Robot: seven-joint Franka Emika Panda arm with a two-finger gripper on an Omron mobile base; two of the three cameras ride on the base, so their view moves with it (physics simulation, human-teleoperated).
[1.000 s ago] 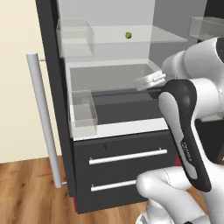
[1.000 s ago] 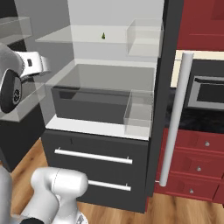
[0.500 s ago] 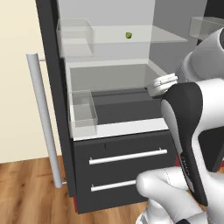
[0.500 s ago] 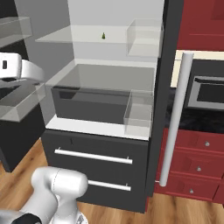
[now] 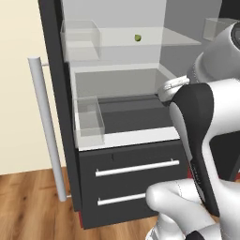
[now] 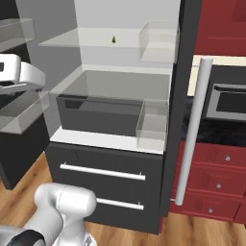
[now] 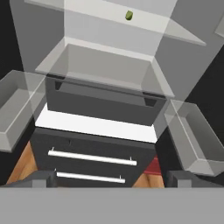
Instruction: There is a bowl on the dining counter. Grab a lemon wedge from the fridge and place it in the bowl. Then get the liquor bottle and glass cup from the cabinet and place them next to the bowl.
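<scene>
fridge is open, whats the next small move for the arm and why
Probably raise the hand and reach in toward the lemon wedge. The fridge stands open, and the wedge sits alone on the upper glass shelf, near the top of the hand view. The gripper is open, holds nothing and points lower, at the drawers.

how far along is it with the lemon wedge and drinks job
Done: the fridge stands open. In hand: nothing; the gripper is open and apart from the lemon wedge, which lies on the upper shelf. Left: grab the wedge, put it in the bowl, then fetch the bottle and cup.
</scene>
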